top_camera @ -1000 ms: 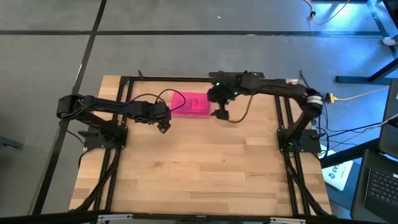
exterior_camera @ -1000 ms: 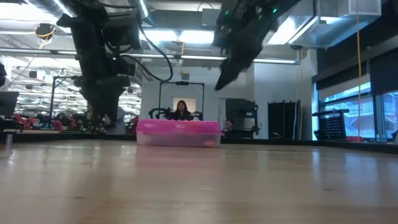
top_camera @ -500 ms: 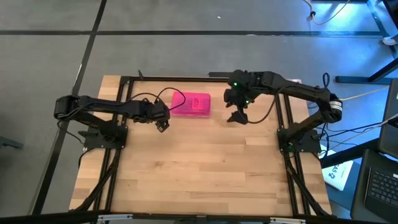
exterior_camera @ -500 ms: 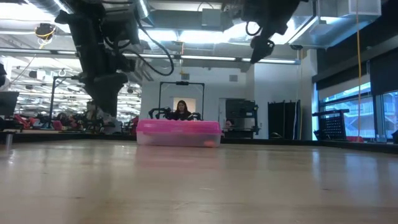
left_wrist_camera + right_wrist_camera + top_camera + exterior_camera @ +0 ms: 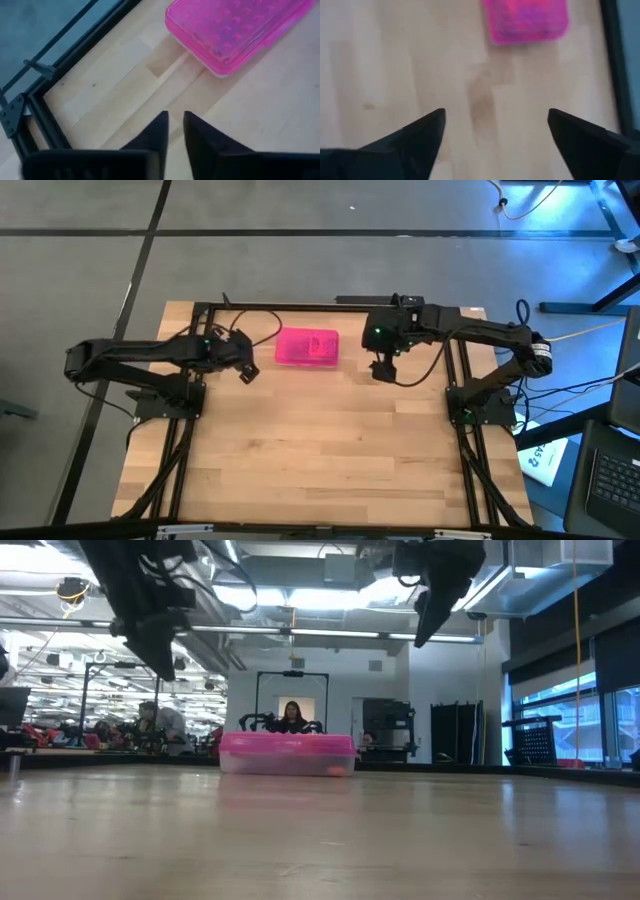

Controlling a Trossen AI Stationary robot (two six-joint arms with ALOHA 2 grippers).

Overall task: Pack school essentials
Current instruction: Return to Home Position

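Note:
A clear plastic box with a pink lid (image 5: 307, 347) rests flat on the wooden table near its far edge, lid on; it also shows in the low view (image 5: 287, 753), the left wrist view (image 5: 235, 30) and the right wrist view (image 5: 527, 20). Things show faintly inside the closed box. My left gripper (image 5: 245, 373) hangs above the table to the box's left, empty, fingers nearly together (image 5: 175, 120). My right gripper (image 5: 383, 372) hangs above the table to the box's right, wide open and empty (image 5: 495, 117).
A black metal frame (image 5: 270, 307) runs along the table's far edge and down both sides past the arm bases. Bare wood lies between the box and the table's near edge (image 5: 320, 460). A person (image 5: 292, 717) sits in the room far behind the table.
My left gripper has gone up and toward the table's left edge, away from the box. My right gripper has gone up and toward the table's right edge, away from the box's right end. The box has stayed where it was.

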